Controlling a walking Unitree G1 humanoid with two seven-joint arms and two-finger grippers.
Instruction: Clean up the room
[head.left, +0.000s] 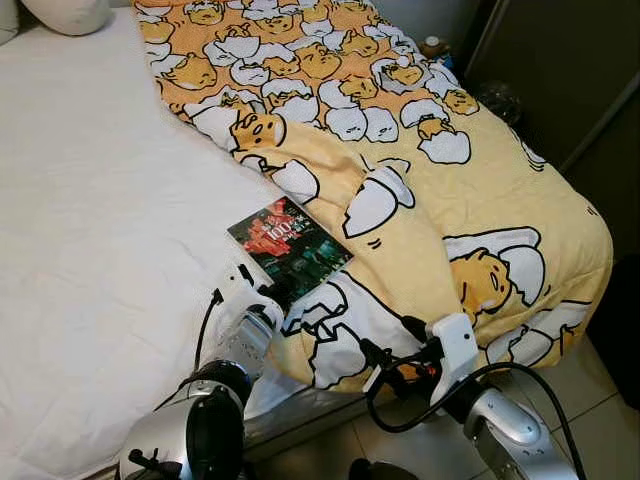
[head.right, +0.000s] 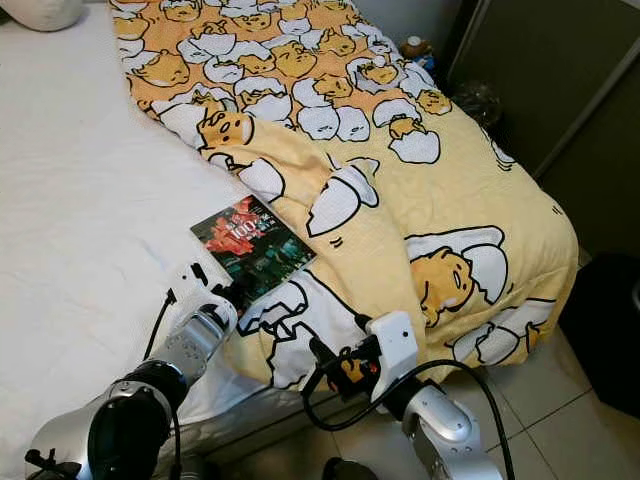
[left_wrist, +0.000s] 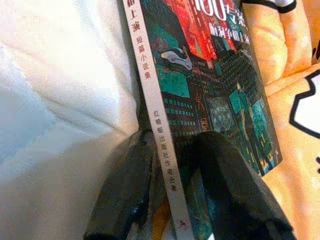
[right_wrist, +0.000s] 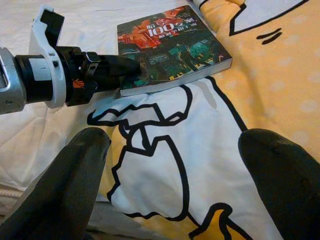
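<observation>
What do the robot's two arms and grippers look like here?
Both arms are silver metal with black joints and loose black cables looping along them. The left gripper and the right gripper each have a white bracket at the wrist and two long, matte black fingers with rounded tips; small orange markings sit on the black wrist housing.

The left tool (left_wrist: 172, 200) is open astride the book's spine, one finger on the cover, one on the white sheet (left_wrist: 60, 90).

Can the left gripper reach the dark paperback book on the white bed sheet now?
Probably yes: the left gripper is already at the dark paperback book, one black finger on its cover and one beside its spine, nothing between.
</observation>
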